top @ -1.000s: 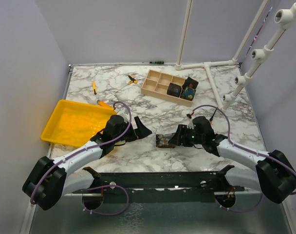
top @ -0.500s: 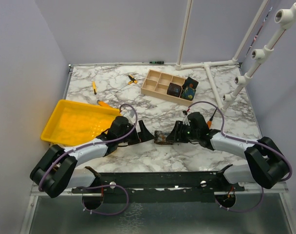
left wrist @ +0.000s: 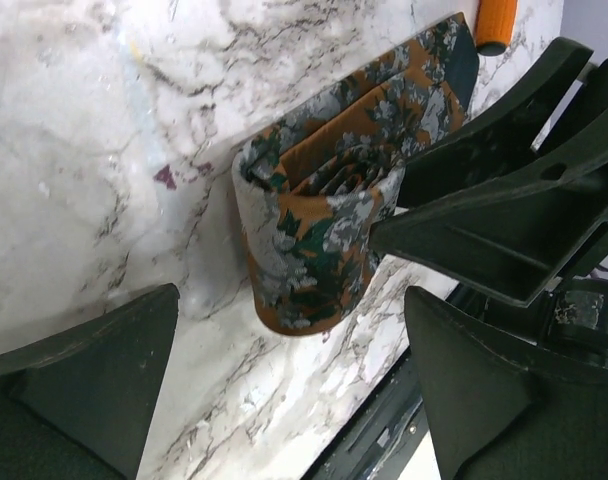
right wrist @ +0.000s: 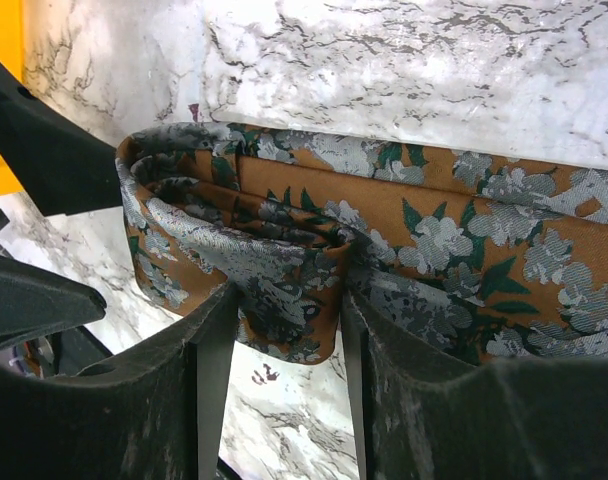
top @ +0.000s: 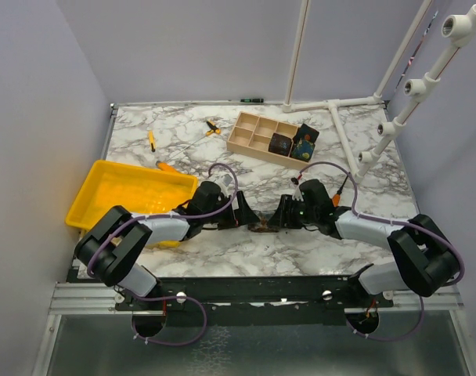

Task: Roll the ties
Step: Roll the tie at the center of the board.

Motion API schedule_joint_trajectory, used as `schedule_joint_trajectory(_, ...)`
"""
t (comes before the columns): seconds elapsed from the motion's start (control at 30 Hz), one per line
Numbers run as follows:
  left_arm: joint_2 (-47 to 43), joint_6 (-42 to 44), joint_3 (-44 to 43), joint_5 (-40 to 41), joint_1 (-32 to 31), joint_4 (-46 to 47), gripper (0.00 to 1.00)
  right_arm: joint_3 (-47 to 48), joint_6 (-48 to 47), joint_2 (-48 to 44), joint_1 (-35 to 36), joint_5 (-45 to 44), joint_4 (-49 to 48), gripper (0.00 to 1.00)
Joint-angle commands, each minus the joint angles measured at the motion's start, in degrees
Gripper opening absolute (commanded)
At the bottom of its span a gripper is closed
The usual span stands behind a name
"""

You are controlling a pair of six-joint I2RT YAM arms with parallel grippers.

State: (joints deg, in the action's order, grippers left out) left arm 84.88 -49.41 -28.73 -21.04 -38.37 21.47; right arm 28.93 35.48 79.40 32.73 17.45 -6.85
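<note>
Marble table (top: 261, 168): right gripper (right wrist: 282, 310) pinches the part-rolled tie (left wrist: 314, 230), left gripper (left wrist: 292, 295) gapes open beside it. Rolling seems midway; next, wind in the loose tail.

Marble table (top: 379, 196) bears tie (top: 261, 225), tray (top: 128, 196), box (top: 250, 146), screwdrivers (top: 151, 140).

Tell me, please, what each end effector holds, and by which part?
The right end effector pinches the rust-brown tie by a fold at its rolled end; the left end effector is open and empty.
</note>
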Motion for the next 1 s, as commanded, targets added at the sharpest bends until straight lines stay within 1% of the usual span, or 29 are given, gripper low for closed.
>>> schedule_joint_trajectory(0.0,4.31,2.60,-2.90,-1.81,-0.19,0.54,0.95,-0.74,-0.78,1.37,0.23,-2.67,-0.84,0.47)
schedule_joint_trajectory(0.1,6.92,3.10,-4.05,-2.56,-0.24,0.64,0.92,-1.23,-0.30,1.64,0.26,-2.64,-1.69,0.47)
schedule_joint_trajectory(0.17,8.27,3.50,-4.45,-3.21,-0.38,1.30,0.88,-1.26,-0.09,1.79,0.23,-2.44,-2.14,0.47)
schedule_joint_trajectory(0.33,11.53,4.40,-5.22,-6.56,-0.66,3.78,0.79,-1.07,0.28,2.42,0.23,-2.01,-2.67,0.47)
schedule_joint_trajectory(0.47,13.82,3.91,-5.52,-8.96,-0.98,5.85,0.69,-1.23,0.54,2.76,0.23,-1.53,-3.42,0.46)
schedule_joint_trajectory(0.53,14.64,3.72,-5.54,-9.68,-1.09,6.76,0.61,-1.33,0.68,2.89,0.23,-1.38,-3.66,0.46)
schedule_joint_trajectory(0.67,15.57,3.57,-5.59,-10.33,-1.22,7.35,0.37,-1.10,0.81,2.86,0.23,-1.20,-3.70,0.46)
schedule_joint_trajectory(0.8,14.62,3.46,-4.82,-10.27,-1.25,7.36,0.15,-0.40,0.92,1.36,0.23,-1.81,-2.39,0.47)
schedule_joint_trajectory(0.9,13.56,3.35,-4.41,-10.16,-1.26,6.90,0.02,0.20,1.37,-1.94,0.23,-4.76,0.29,0.51)
schedule_joint_trajectory(0.97,13.24,3.35,-4.51,-10.01,-1.26,5.72,0.00,0.74,2.33,-4.95,0.24,-9.74,3.17,0.52)
